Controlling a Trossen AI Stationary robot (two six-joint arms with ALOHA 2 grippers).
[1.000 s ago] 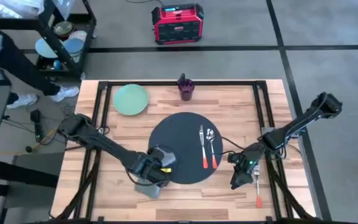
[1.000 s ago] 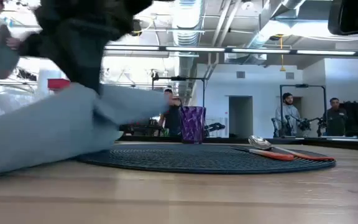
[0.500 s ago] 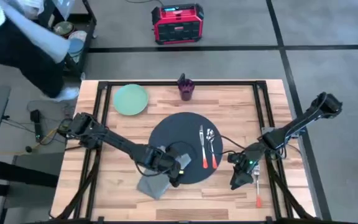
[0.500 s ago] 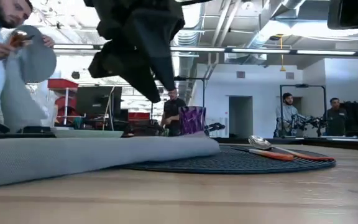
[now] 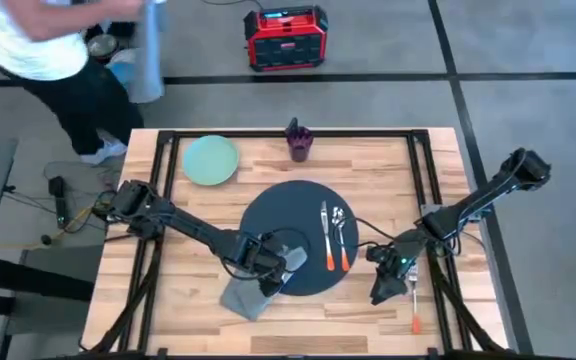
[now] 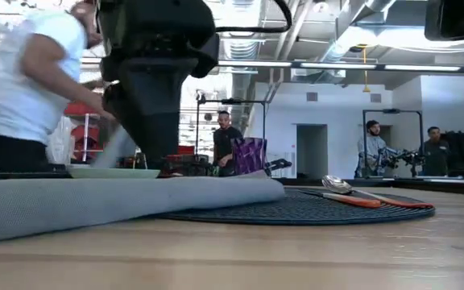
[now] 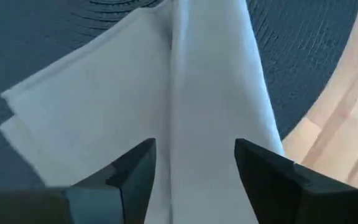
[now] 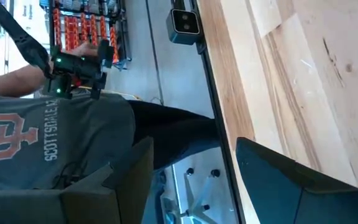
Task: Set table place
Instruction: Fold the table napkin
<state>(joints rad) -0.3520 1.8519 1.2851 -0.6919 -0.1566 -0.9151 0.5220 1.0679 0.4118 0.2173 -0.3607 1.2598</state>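
- Place mat (image 5: 290, 236) is overlapped by napkin (image 5: 253, 292) directly beneath left tool (image 5: 271, 270), fingers spread wide, empty.
- Right tool (image 5: 383, 290): well apart, parted, idle.

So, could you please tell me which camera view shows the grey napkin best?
The high view: the napkin lies across the mat's edge. The left wrist view shows only a close patch; the low view shows it edge-on; the right wrist view misses it.
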